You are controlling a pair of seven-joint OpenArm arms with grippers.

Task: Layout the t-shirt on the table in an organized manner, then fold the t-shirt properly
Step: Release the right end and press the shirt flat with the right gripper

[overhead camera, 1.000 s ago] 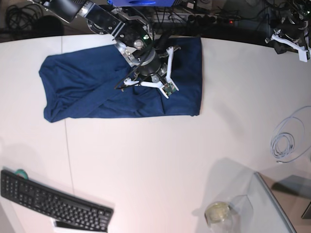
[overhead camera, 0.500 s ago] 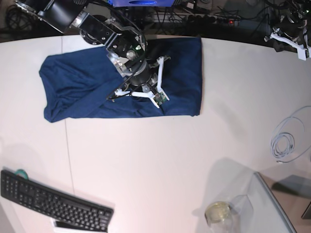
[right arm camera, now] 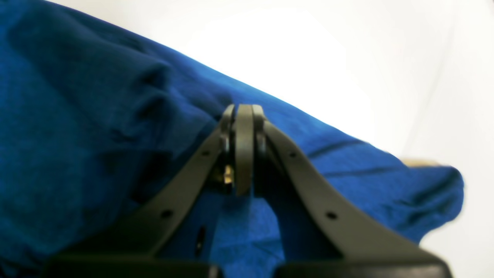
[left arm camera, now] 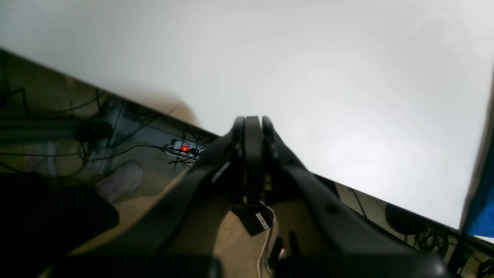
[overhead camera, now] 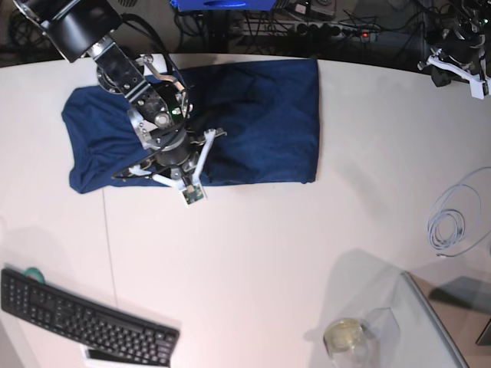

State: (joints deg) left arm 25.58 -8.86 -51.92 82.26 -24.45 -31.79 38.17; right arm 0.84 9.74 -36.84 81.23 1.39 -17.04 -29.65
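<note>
The t-shirt (overhead camera: 261, 115) is a dark navy cloth spread along the far side of the white table (overhead camera: 253, 253), with its left part bunched. My right gripper (overhead camera: 123, 175) sits low over the shirt's front-left part, near its front edge. In the right wrist view the right gripper (right arm camera: 243, 112) is shut, fingertips together against the blue t-shirt (right arm camera: 77, 135), with no cloth visibly pinched between them. My left gripper (overhead camera: 445, 70) rests at the table's far right edge, away from the shirt. The left wrist view shows the left gripper (left arm camera: 251, 123) shut and empty over the table (left arm camera: 308, 58) edge.
A black keyboard (overhead camera: 84, 318) lies at the front left. A coiled white cable (overhead camera: 449, 222) sits at the right. A glass panel (overhead camera: 430, 330) and a round jar (overhead camera: 345, 336) stand at the front right. Cables and a power strip (left arm camera: 185, 148) lie on the floor beyond the far edge.
My right arm has swept left and toward the front across the shirt, from its middle to its front-left part, staying shut. The left arm has not moved.
</note>
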